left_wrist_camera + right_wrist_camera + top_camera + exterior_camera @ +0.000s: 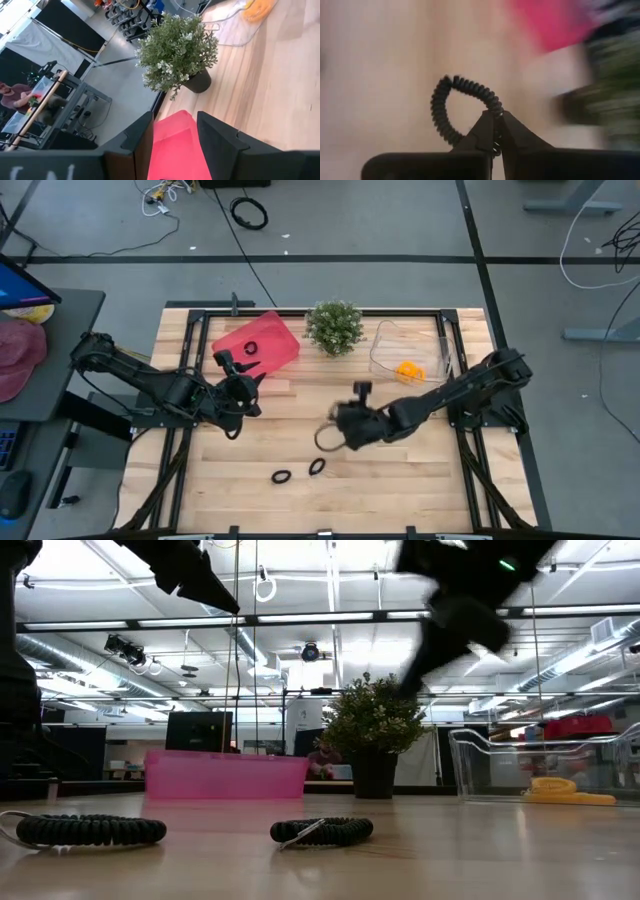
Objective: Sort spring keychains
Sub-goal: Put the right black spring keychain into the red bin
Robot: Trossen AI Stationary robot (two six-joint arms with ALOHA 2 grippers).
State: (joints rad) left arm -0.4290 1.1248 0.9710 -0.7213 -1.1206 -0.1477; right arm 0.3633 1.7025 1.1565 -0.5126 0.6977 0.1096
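My right gripper (335, 430) (495, 116) is over the table's middle, shut on a black spring keychain (324, 439). Two more black keychains (281, 476) (317, 466) lie flat on the wood near the near edge; the low view shows them too (90, 830) (320, 832). One black keychain (250, 348) lies in the pink tray (270, 330). Orange keychains (408, 370) (565, 790) lie in the clear tray (385, 345). My left gripper (240, 388) (175, 125) is open beside the pink tray's near edge and holds nothing. My right gripper pinches the black keychain's coil (492, 106) between its two fingertips at one point of the ring. The rest of the loop (440, 107) stands out beyond the fingers toward the table's left. It does not show on the tabletop in the low view.
A green potted plant (335, 327) (372, 730) stands between the two trays at the far edge. The pink tray (225, 775) is far left, the clear tray (540, 765) far right. Bare wood lies between the arms and along the near edge. A person shows in the room beyond.
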